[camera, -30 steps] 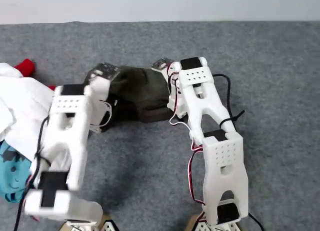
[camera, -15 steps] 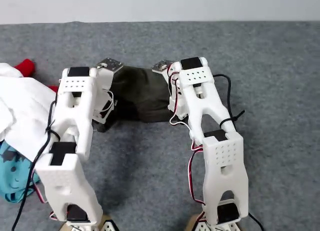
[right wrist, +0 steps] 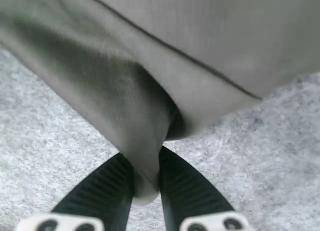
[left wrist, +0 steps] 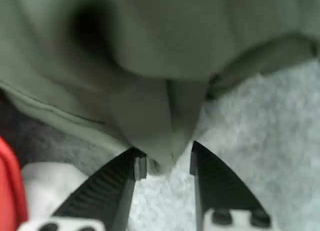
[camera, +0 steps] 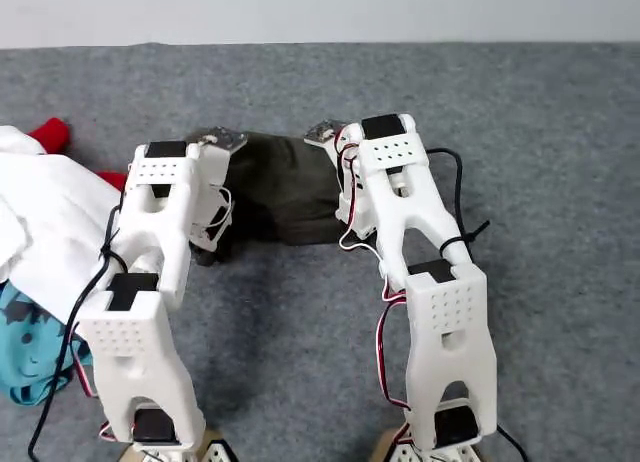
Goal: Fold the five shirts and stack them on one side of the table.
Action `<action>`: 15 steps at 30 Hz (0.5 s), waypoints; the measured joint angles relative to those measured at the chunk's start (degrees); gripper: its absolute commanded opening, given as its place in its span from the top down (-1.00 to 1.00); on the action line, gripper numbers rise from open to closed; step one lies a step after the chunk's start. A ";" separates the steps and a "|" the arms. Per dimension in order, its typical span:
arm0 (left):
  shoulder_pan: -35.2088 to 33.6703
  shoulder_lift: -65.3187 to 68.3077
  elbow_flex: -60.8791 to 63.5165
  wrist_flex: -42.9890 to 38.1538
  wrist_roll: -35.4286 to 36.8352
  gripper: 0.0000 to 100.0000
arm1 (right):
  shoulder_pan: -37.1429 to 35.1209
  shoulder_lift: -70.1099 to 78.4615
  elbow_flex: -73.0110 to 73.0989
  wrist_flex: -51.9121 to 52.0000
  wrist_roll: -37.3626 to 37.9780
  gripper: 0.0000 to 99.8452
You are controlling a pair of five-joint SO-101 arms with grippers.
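**A:** What is taking up the most room?

**B:** The grey table (camera: 560,132) is running under everything; two white arms are stretching across it side by side, the left arm (camera: 150,272) beside the loose shirts, the right arm (camera: 420,242) nearer the middle.

**A:** And where are the shirts lying?

**B:** A white shirt (camera: 45,222) is lying crumpled at the table's left edge, just beside the left arm; a teal shirt (camera: 22,347) is poking out from under it on the near side; a red shirt (camera: 48,134) is peeking out at its far side. The olive shirt (camera: 280,187) is lying bunched between the two wrists, apart from those three.

**A:** What are the grippers doing?

**B:** The left gripper (left wrist: 164,158) is standing part open around a fold of the olive shirt, its fingers (left wrist: 125,176) not yet closed on the cloth; the right gripper (right wrist: 146,171) is clamping a fold at the shirt's other end, its fingers (right wrist: 107,183) nearly meeting around the cloth; grey table is showing beneath the cloth in both wrist views.
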 measured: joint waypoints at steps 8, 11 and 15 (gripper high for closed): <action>0.00 0.35 0.00 -4.13 1.93 0.99 | 0.00 0.00 0.00 0.44 0.00 0.98; 0.00 0.35 0.00 -4.04 1.93 0.99 | 0.00 0.00 0.00 1.05 0.00 0.98; 0.00 0.35 0.00 -2.73 1.93 0.99 | 0.79 -0.35 0.00 1.05 0.00 0.98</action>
